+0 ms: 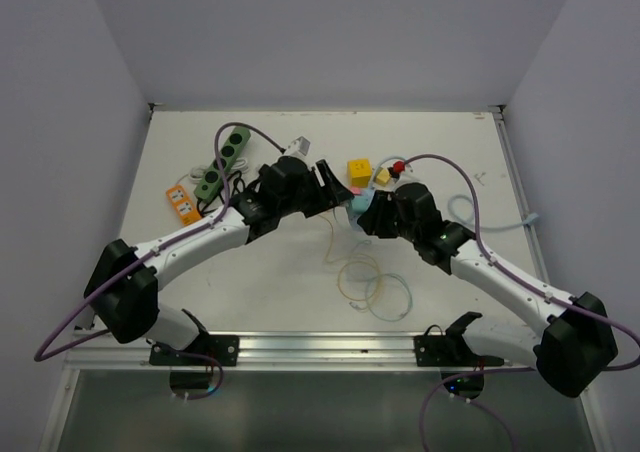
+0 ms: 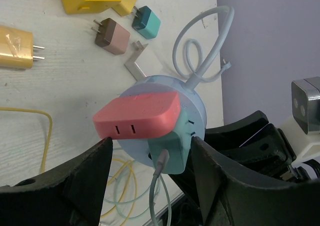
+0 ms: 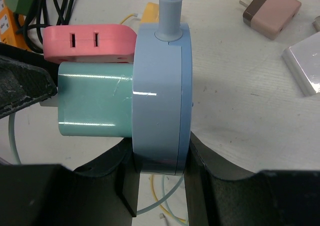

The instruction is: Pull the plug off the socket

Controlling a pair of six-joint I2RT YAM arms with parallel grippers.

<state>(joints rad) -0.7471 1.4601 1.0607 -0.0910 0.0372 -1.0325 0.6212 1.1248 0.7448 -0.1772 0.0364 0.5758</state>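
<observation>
Teal block-shaped plastic plug (image 3: 95, 98): seated in the flat face of the pale-blue round plastic socket (image 3: 160, 96), directly beside a flat pink plastic plug (image 3: 90, 43) in the same face. The cluster was held above the white table (image 3: 240, 96), near its middle and between my two arms.

Both plugs' long axes ran square to the socket face. They pointed away from my right gripper (image 3: 160, 178), whose fingers were clamped across the socket's rim, and toward my left gripper (image 2: 150, 156). My left fingers (image 2: 75, 186) stood wide, one on each side of the teal plug and seemingly just clear of it.

Judgement: my left gripper was the one placed to close on the plug and draw straight back along that axis.
</observation>
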